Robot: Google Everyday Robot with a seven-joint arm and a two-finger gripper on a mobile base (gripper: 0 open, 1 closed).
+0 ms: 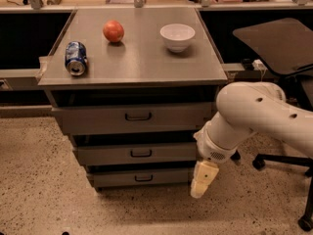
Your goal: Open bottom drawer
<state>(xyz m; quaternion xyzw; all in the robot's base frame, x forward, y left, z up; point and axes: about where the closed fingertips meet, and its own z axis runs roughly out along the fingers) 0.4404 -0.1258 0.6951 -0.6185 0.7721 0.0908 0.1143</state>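
The grey metal cabinet [132, 65] has three drawers. The bottom drawer [117, 178] is the lowest and narrowest, with a small dark loop handle [144, 178], and its front sits flush like the two above it. My gripper [201, 180] hangs at the end of the white arm [254, 116], low by the cabinet's right front corner, just right of the bottom drawer's front and a little right of its handle. It holds nothing that I can see.
On the cabinet top lie a blue soda can [76, 58] on its side, a red apple [113, 31] and a white bowl [177, 36]. An office chair [283, 53] stands at the right. A speckled floor lies in front.
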